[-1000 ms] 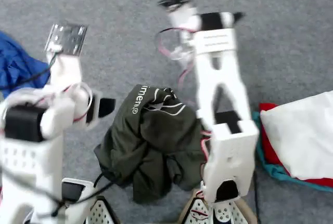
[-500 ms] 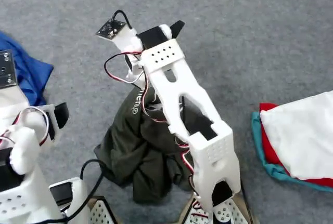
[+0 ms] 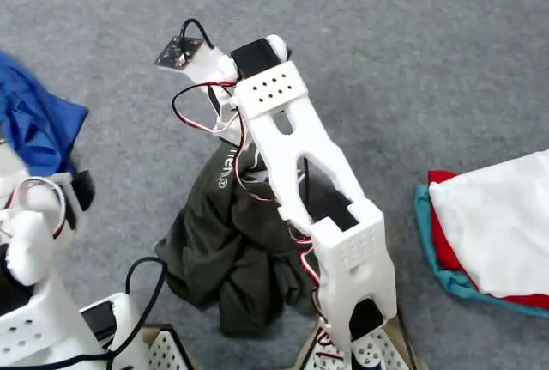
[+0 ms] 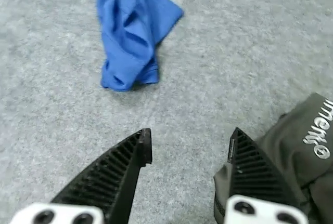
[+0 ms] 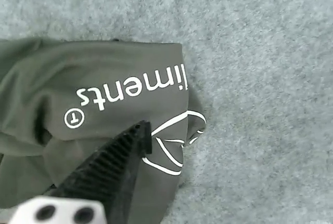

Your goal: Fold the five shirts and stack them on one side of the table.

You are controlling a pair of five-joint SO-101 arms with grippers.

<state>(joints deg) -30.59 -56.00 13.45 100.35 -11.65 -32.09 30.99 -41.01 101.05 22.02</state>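
Blue shirt (image 3: 39,130) lies crumpled at far left; the left gripper (image 4: 190,146), lower left, gapes wide, holding nothing; an olive shirt (image 3: 232,254) sits bunched at lower centre; the right gripper (image 5: 141,130) hangs over its print, open and empty; 1 folded stack (image 3: 493,224) at the right edge.

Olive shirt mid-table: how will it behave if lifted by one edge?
Probably floppy: the olive shirt lies crumpled in soft folds, so it should drape and unbunch. Likely light; the fabric looks thin. Pushed, it may bunch on the fuzzy grey table cover.
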